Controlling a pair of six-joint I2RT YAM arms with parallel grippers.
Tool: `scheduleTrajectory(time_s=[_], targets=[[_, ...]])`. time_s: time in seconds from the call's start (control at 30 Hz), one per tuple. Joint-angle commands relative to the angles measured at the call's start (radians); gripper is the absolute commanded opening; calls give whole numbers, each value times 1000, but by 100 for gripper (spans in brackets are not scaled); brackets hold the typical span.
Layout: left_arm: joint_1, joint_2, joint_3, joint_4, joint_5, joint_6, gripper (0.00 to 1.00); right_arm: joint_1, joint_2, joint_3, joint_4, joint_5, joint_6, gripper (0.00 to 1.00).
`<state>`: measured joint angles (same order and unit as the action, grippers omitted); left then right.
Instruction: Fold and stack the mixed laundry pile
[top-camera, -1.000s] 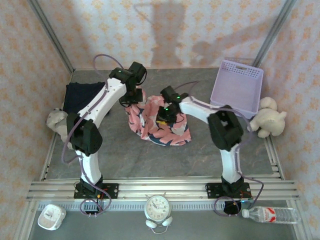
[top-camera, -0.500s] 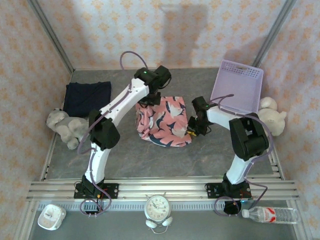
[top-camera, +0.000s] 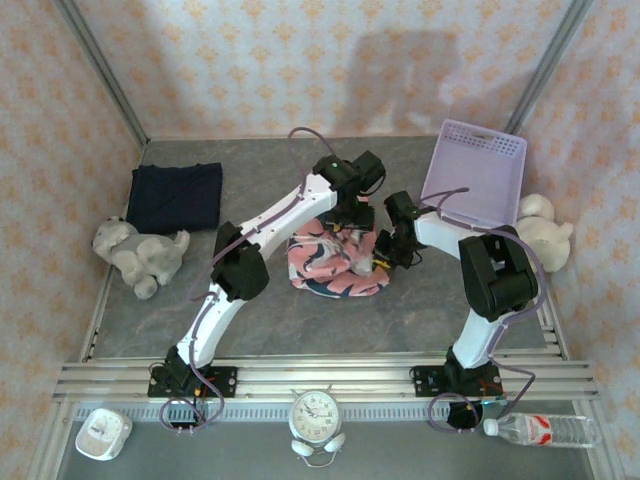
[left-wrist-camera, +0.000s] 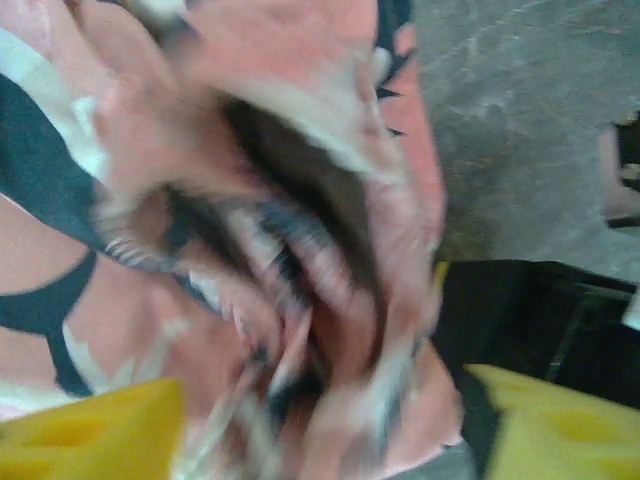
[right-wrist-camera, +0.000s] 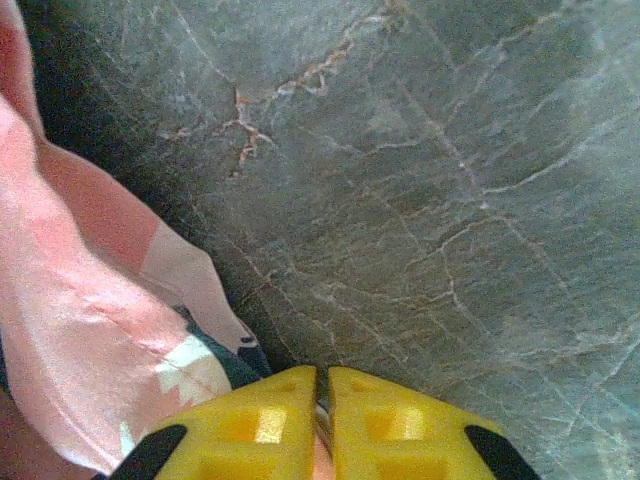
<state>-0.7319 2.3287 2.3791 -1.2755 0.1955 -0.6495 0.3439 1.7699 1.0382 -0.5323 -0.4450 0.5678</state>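
Note:
The salmon-pink printed garment (top-camera: 335, 262) lies bunched in the middle of the table. In the left wrist view its folds (left-wrist-camera: 300, 230) are blurred by motion. My left gripper (top-camera: 352, 214) hovers over the garment's far edge, and its yellow fingertips (left-wrist-camera: 90, 435) stand wide apart, open (left-wrist-camera: 325, 440), with the cloth below them. My right gripper (top-camera: 384, 256) sits at the garment's right edge; its yellow fingers (right-wrist-camera: 250, 425) are shut (right-wrist-camera: 322, 400) on a thin pinch of the pink cloth (right-wrist-camera: 90, 330). The dark navy garment (top-camera: 176, 194) lies flat and folded at the back left.
A lavender basket (top-camera: 475, 180) leans at the back right, close behind the right arm. Plush toys sit at the left edge (top-camera: 140, 252) and the right edge (top-camera: 540, 236). A clock (top-camera: 318, 412), a bottle (top-camera: 540, 430) and a white device (top-camera: 103, 432) lie beyond the front rail.
The left arm swung right across the pink garment, dragging its edge over, then opened its jaws. The garment is now bunched smaller. The right gripper went to the garment's right edge and stayed there.

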Motion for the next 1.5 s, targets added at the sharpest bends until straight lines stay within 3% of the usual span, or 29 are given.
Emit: scheduleTrajectory(time_s=[0.0,0.13,0.3,0.43,0.53,0.63,0.73,0.97,1.13,1.33,1.47], targets=[[20,-38,61,32,25,-66,100,9,11,0,20,10,-11,18],[58,-146,-9,56,-28,-39,100,6,-59,17,-61,85,-40,24],[125,-357,-329,193,-34,-8,97,5,-178,108,-264,267,-99,30],[159,-499,-601,292,-33,1,85,10,-242,181,-304,219,-122,32],[164,-555,-763,381,-19,2,57,46,-236,218,-256,110,-87,32],[164,-564,-873,452,19,-8,19,109,-191,231,-149,9,-33,31],[164,-546,-948,519,51,-16,0,154,-119,220,-28,-59,37,31],[163,-496,-1068,575,33,27,0,166,31,176,74,-3,123,27],[154,-437,-1124,583,127,54,0,135,187,261,63,-14,91,27],[80,-355,-1075,555,305,109,0,116,391,641,-135,-24,-69,29],[54,-374,-980,505,312,150,12,117,442,899,-279,-43,-147,35]])
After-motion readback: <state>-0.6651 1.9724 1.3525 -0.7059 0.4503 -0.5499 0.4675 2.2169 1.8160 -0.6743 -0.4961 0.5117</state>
